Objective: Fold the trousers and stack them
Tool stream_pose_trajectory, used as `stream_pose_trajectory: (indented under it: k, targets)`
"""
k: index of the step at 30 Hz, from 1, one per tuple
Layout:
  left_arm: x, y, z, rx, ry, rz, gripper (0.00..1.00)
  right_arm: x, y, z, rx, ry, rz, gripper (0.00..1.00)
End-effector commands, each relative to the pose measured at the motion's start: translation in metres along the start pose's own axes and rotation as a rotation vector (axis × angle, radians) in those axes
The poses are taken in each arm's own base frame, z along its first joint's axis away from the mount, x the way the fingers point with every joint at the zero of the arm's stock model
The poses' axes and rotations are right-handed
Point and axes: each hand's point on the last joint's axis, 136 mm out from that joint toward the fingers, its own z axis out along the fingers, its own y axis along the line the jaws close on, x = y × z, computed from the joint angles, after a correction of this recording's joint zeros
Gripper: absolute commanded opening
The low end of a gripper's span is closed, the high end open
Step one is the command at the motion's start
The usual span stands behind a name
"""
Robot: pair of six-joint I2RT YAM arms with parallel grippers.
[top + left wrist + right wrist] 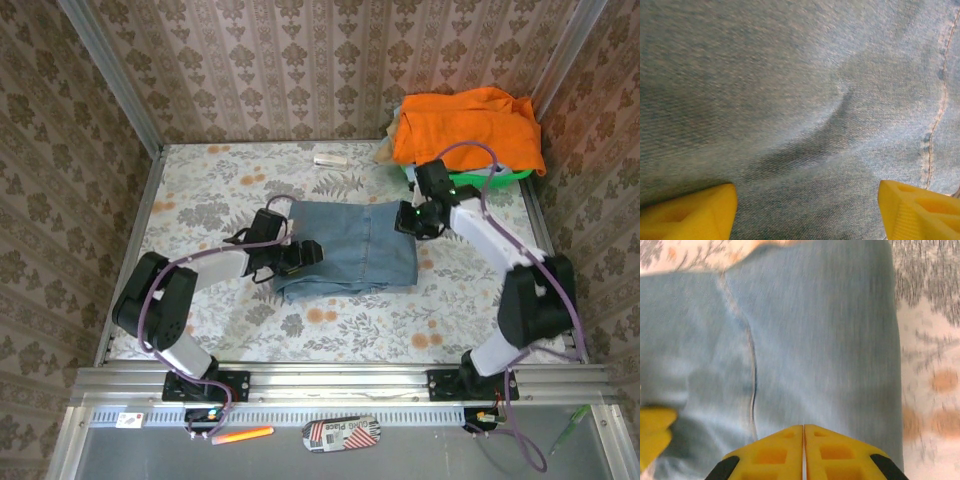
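The trousers (pixel 350 245) lie folded into a blue denim rectangle at the middle of the table. My left gripper (pixel 300 255) sits at their left edge. In the left wrist view its yellow fingers (pixel 695 210) stand wide apart, open, low over the denim (pixel 800 100), with only cloth below them. My right gripper (pixel 412 218) is at the trousers' right edge. In the right wrist view its jaws (pixel 803 432) are shut tip to tip with nothing between them, above the denim (pixel 820 330) and a seam.
An orange garment (pixel 465 125) is heaped on a green basket (pixel 515 176) at the back right. A small white object (pixel 328 158) lies near the back wall. The floral tablecloth (pixel 220 190) is walled on three sides. A yellow fingertip (pixel 652 432) shows at the left.
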Motion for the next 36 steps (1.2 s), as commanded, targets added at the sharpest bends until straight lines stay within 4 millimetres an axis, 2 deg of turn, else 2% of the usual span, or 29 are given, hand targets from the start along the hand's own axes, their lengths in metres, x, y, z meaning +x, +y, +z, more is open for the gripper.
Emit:
stream_pose_trajectory:
  k: [1,4,6,7,10,12,14,15,17,20,25,28,31,36]
  targets:
    - [0.006,0.028,-0.003,-0.089,0.013,-0.024,0.75,0.012,-0.032,0.047,0.14,0.1,0.003,0.11]
    - [0.005,0.031,-0.003,-0.081,0.013,-0.039,0.73,0.02,-0.041,0.064,0.166,0.14,0.008,0.11]
    - [0.002,0.02,-0.009,-0.058,0.009,-0.018,0.73,0.022,-0.03,0.06,0.103,0.15,0.011,0.11]
    - [0.0,0.013,-0.013,-0.051,0.007,-0.004,0.73,0.02,-0.022,0.053,0.069,0.138,0.01,0.11]
    - [-0.005,-0.025,-0.037,-0.02,-0.001,0.082,0.73,0.006,-0.003,0.006,0.008,0.039,-0.01,0.16]
    - [-0.01,-0.044,-0.057,-0.026,-0.037,0.141,0.74,-0.001,-0.008,-0.031,0.022,-0.044,-0.014,0.28]
    - [-0.012,-0.054,-0.075,-0.02,-0.063,0.167,0.75,0.004,-0.023,-0.051,0.044,-0.097,0.005,0.42]
    - [-0.012,-0.056,-0.083,-0.019,-0.076,0.176,0.76,0.01,-0.034,-0.055,0.075,-0.108,0.011,0.51]
    - [-0.012,-0.056,-0.096,-0.019,-0.097,0.183,0.76,0.026,-0.048,-0.046,0.106,-0.083,0.011,0.63]
    - [-0.007,-0.054,-0.111,-0.012,-0.114,0.18,0.77,0.057,-0.057,-0.014,0.132,0.031,0.018,0.66]
    - [0.001,-0.058,-0.13,0.001,-0.137,0.183,0.77,0.088,-0.053,0.017,0.156,0.119,-0.012,0.66]
    - [0.005,-0.061,-0.138,0.018,-0.153,0.179,0.78,0.104,-0.033,0.032,0.123,0.164,-0.037,0.61]
    - [0.008,-0.062,-0.143,0.027,-0.172,0.171,0.78,0.119,-0.004,0.051,0.071,0.203,-0.062,0.58]
    - [0.014,-0.057,-0.148,0.002,-0.192,0.175,0.78,0.123,0.06,0.077,-0.042,0.209,-0.094,0.55]
